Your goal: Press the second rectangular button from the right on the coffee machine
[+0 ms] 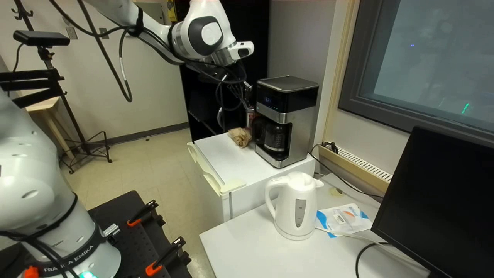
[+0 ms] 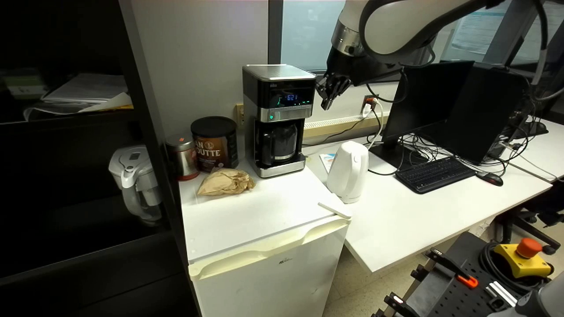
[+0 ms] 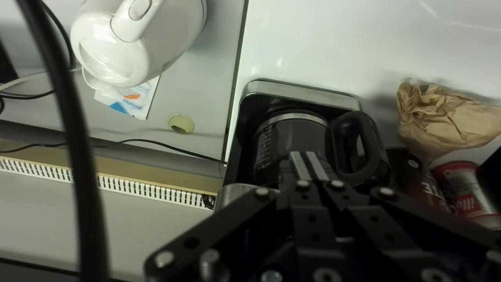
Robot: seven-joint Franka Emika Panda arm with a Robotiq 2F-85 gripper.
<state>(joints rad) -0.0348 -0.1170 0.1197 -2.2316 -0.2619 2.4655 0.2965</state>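
Near the black metal gripper [image 3: 308,161], its fingers [image 3: 300,167] closed together, a boxy black-and-silver coffee machine [image 2: 282,115] is seen.

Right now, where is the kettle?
In an exterior view, the kettle stands on the desk, right of the coffee machine and left of the keyboard.

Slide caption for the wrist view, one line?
Shut tool near the coffee machine, kettle at upper left, paper bag at right.
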